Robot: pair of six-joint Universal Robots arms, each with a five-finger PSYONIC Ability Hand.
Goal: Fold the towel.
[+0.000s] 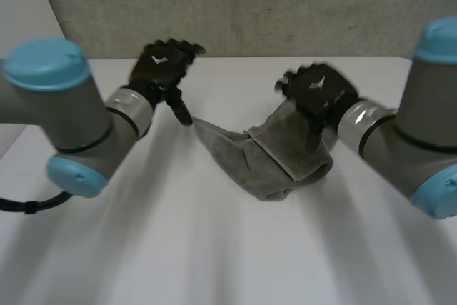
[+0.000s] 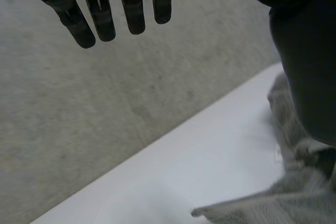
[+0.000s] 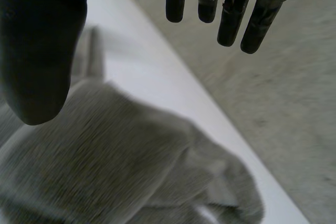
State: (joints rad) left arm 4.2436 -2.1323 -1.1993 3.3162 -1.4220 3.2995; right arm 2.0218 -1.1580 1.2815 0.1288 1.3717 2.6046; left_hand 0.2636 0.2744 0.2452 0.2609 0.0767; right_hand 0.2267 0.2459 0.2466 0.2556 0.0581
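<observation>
Presently, one item: a grey towel (image 1: 275, 158), which lies rumpled on the white worktop (image 1: 214, 248) between the two arms. One end is raised against the right robot hand (image 1: 320, 91); one pointed corner lies just by the thumb of the left robot hand (image 1: 163, 68).

Left robot hand: fingers (image 2: 102, 17) straight, gripping nothing.

Right robot hand: fingers (image 3: 231, 19) straight above the cloth, gripping nothing.

Folding: hardly begun, I judge; no clean fold, edges unmatched, the whole job left.

Containers: none to list.
</observation>
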